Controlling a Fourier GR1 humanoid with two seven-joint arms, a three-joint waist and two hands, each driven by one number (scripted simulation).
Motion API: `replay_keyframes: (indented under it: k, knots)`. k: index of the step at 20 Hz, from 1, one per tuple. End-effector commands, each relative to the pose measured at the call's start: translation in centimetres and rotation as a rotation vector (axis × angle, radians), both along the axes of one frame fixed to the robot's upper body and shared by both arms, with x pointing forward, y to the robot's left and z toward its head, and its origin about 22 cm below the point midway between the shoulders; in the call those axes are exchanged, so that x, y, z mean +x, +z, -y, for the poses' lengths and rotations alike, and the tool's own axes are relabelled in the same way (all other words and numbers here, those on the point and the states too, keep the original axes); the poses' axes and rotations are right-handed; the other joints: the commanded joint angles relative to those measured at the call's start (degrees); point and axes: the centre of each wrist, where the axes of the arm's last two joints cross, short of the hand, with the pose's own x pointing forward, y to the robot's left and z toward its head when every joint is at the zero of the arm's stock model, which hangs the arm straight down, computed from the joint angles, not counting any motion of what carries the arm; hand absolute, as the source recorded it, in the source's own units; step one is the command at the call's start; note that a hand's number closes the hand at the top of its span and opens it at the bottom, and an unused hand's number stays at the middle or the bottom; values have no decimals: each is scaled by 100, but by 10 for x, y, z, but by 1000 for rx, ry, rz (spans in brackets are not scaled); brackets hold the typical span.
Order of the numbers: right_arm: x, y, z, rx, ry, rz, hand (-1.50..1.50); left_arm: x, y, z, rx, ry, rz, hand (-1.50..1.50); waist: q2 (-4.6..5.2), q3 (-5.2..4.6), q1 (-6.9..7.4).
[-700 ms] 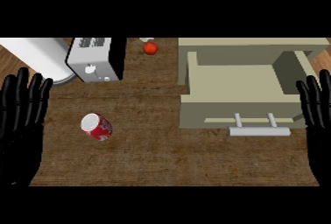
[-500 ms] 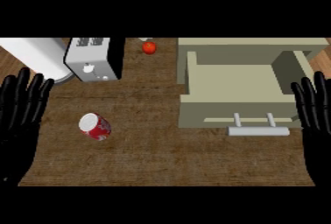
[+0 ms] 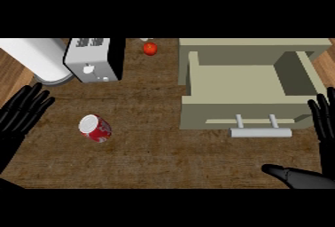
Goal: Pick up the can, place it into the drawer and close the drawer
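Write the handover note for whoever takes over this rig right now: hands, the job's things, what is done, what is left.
Left hand: open, at the left edge, holding nothing.
Right hand: open, at the right edge, beside the drawer, holding nothing.
Can: red, standing on the counter nearer the left hand, untouched.
Drawer: pulled open, nothing seen inside.
Done: nothing yet.
Left: pick up the can, put it in the drawer, close the drawer.
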Motion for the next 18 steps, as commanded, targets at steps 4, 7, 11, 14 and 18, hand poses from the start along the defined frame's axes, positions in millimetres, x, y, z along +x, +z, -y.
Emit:
replay_keyframes:
  k: [4,7,11,14,18]
  knots:
    - [-28,-11,22,7,-39,-21,-150,-6,5,-45,19,-13,-79,-150,-6,0,4]
    - [-25,-1,30,22,-32,-32,-150,-13,16,-34,23,-31,-59,-150,-7,-1,18]
    - [-42,-15,59,15,-37,-33,-150,-22,34,-64,27,-16,-76,-150,-9,1,13]
    - [-46,1,57,7,-26,-42,-150,-23,35,-62,-36,5,-107,-150,-9,0,15]
    - [-54,-9,60,-5,-32,-41,-150,-21,28,-64,-97,11,-161,-150,-7,-1,8]
